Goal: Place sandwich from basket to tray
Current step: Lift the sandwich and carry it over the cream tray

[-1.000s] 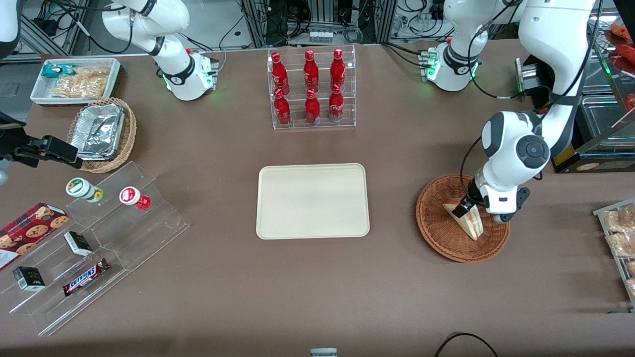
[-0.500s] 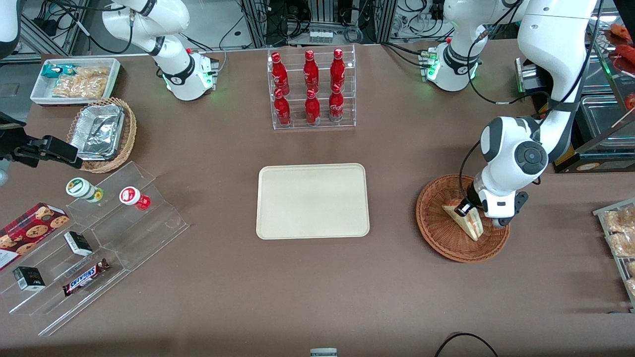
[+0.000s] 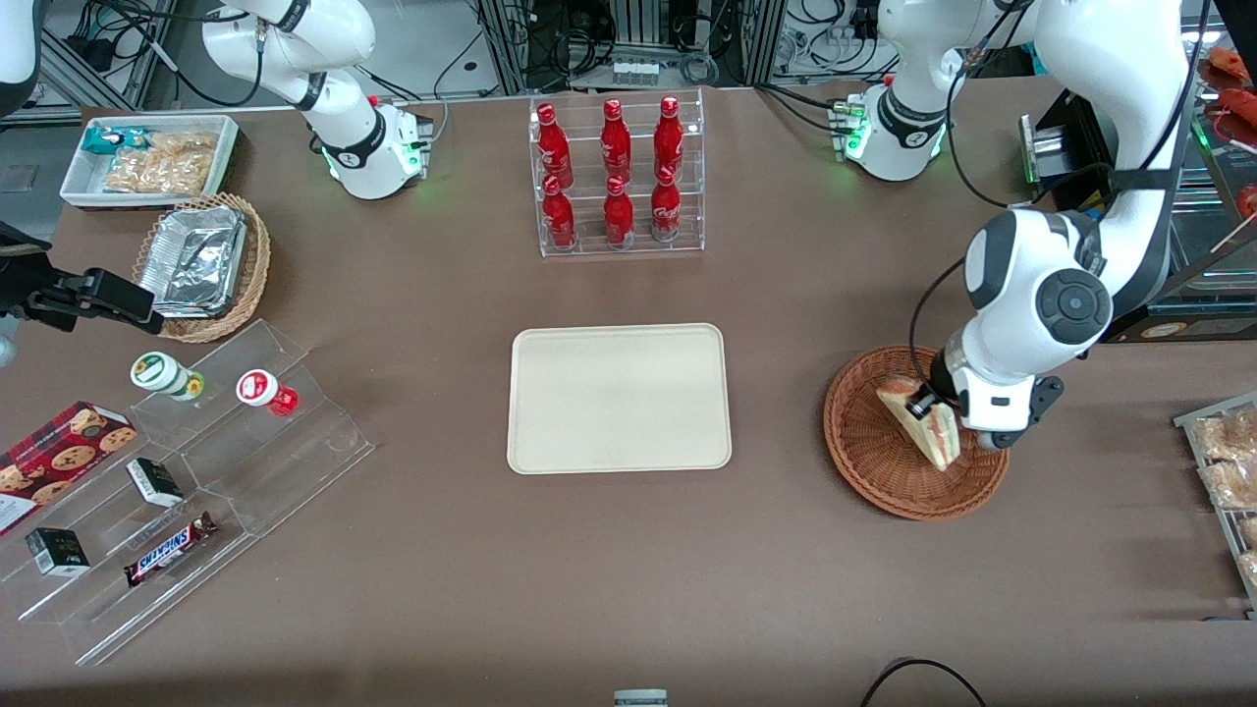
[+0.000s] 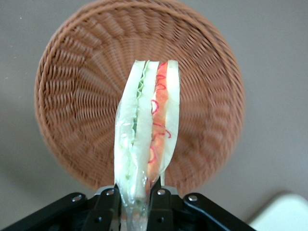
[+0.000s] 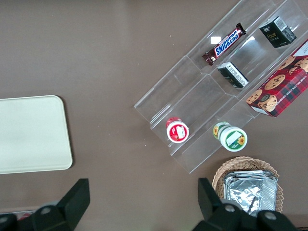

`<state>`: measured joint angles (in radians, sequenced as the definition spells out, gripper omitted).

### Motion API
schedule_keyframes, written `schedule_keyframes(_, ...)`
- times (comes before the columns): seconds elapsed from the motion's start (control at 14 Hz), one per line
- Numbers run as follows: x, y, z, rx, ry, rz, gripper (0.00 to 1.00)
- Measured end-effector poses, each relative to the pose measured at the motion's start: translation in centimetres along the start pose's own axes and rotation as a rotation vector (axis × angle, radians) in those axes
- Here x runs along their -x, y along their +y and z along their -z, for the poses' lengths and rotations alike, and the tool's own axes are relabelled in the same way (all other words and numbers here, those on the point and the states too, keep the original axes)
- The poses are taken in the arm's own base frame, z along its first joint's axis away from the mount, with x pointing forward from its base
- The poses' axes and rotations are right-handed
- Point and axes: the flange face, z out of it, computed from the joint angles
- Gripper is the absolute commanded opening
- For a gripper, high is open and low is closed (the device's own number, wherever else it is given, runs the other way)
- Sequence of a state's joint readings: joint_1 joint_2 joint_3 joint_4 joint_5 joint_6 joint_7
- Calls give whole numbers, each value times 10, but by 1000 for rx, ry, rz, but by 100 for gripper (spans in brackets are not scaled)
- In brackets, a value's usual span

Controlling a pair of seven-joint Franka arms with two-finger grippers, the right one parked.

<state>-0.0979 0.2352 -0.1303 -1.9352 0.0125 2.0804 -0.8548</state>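
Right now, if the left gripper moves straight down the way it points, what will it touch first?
Probably the basket. The gripper, shut on the sandwich, points at the basket floor, so the sandwich tip would likely meet it first.

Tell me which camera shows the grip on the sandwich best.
The left wrist view: the gripper is shut on the sandwich above the basket. The front view shows the sandwich partly hidden by the arm; the right wrist view misses it.

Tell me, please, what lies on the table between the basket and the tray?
Nothing: in the front view only bare brown table separates the basket from the tray. The gripper holds the sandwich above the basket.
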Motion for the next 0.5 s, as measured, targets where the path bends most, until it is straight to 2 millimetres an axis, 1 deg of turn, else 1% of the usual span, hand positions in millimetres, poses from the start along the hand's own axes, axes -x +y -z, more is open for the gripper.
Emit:
schedule_keyframes(0.07,16,17,12,-7,-1,-82,16)
schedule_keyframes(0.14,32,34,18,-7,2,-161,16)
schedule_keyframes(0.21,49,52,18,-7,5,-228,16)
schedule_keyframes(0.36,85,89,8,-11,2,-316,15)
schedule_keyframes(0.5,116,125,-4,-14,-4,-377,14)
